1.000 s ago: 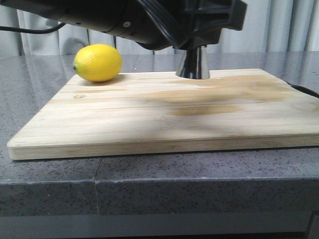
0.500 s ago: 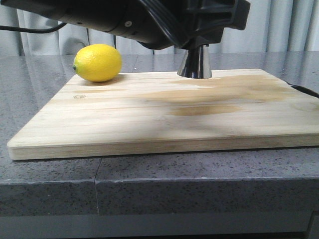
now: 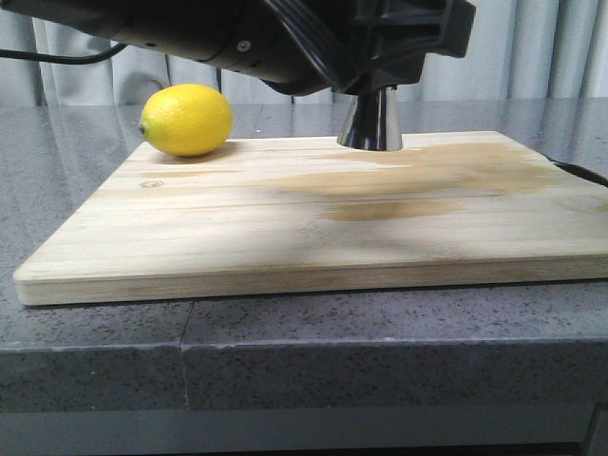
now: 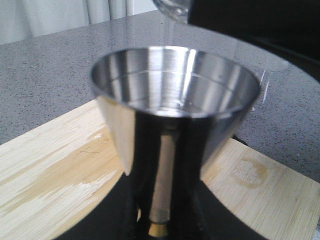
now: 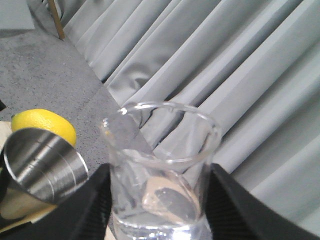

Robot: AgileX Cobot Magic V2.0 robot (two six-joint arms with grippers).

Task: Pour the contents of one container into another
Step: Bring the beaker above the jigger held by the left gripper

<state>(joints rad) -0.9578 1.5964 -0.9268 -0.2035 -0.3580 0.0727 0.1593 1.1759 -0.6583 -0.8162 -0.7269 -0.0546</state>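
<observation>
Only the right arm has moved since before: the right gripper point(image 5: 159, 200) pinches the tilted beaker point(image 5: 160, 170) over the jigger point(image 4: 175, 100), which the left gripper point(image 4: 165, 220) seems to pinch near the lemon point(image 3: 186, 119), and the pouring looks half done.

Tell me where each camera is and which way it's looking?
Front view: low at the table edge, facing forward over the wooden board; a black arm crosses overhead.
Left wrist view: on the left arm, looking into the steel jigger.
Right wrist view: on the right arm, behind the glass beaker.
All show the jigger; front and right wrist share the lemon.
</observation>
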